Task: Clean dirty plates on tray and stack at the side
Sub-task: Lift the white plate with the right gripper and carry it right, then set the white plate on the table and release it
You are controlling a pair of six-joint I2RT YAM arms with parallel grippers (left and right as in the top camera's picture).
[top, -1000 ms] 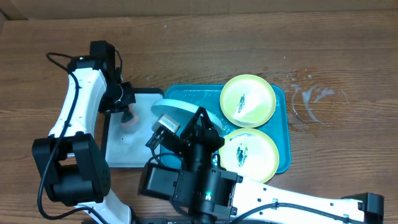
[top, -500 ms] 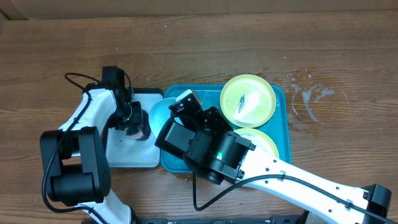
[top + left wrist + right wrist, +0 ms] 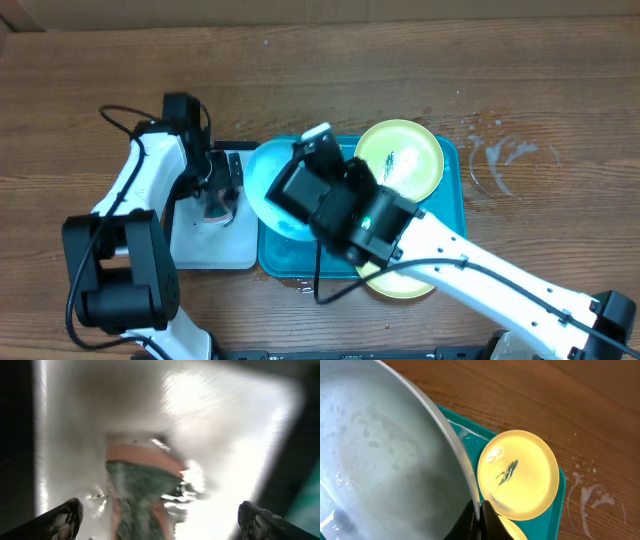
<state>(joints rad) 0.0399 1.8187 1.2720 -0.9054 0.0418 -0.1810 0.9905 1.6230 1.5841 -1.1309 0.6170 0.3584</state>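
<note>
My right gripper (image 3: 480, 516) is shut on the rim of the light blue-rimmed plate (image 3: 385, 460), holding it tilted over the left end of the teal tray (image 3: 452, 215). The plate (image 3: 268, 185) looks wet and pale. A yellow-green plate (image 3: 400, 160) with a dark smear lies at the tray's far right. A second yellow-green plate (image 3: 400, 283) lies nearer, mostly under my right arm. My left gripper (image 3: 162, 522) stands open just above a pink and green sponge (image 3: 145, 492), which lies blurred between its fingers (image 3: 65, 520).
A white tray with a black rim (image 3: 200, 245) sits left of the teal tray and bears the sponge. Wet streaks (image 3: 505, 160) mark the wooden table to the right of the teal tray.
My left gripper has opened and let the sponge go on the white tray. The right arm has moved down and slightly to the right with the blue-rimmed plate.
</note>
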